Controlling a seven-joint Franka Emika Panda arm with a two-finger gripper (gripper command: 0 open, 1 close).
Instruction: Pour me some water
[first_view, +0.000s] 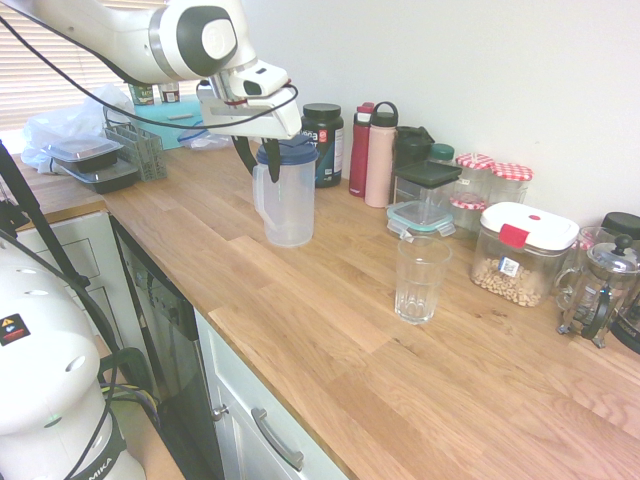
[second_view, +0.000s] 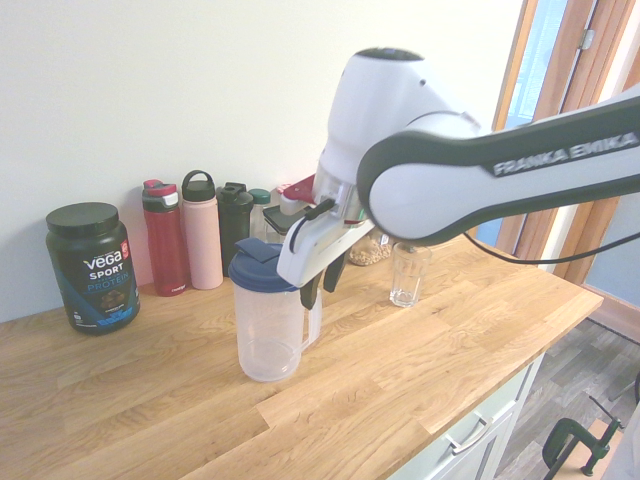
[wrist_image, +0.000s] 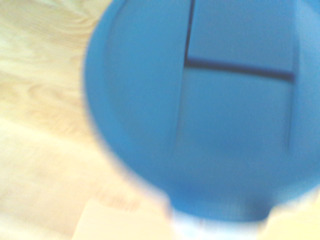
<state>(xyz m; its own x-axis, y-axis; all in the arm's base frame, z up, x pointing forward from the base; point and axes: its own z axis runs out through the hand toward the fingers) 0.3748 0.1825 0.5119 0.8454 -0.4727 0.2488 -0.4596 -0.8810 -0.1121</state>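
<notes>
A clear plastic pitcher (first_view: 287, 200) (second_view: 268, 325) with a blue lid (first_view: 287, 152) (second_view: 256, 268) stands upright on the wooden counter (first_view: 330, 330). My gripper (first_view: 258, 165) (second_view: 318, 290) hangs just above its handle, on the lid's edge. The two dark fingers are spread apart, open, with nothing clamped between them. An empty ribbed drinking glass (first_view: 421, 278) (second_view: 408, 272) stands further along the counter, apart from the pitcher. In the wrist view the blue lid (wrist_image: 215, 110) fills most of the picture, blurred.
Along the wall stand a black Vega tub (first_view: 323, 143) (second_view: 90, 266), a red bottle (first_view: 360, 150), a pink bottle (first_view: 380, 155), storage containers (first_view: 522, 252) and a French press (first_view: 600, 290). A dish rack and trays (first_view: 100, 160) sit at the far end.
</notes>
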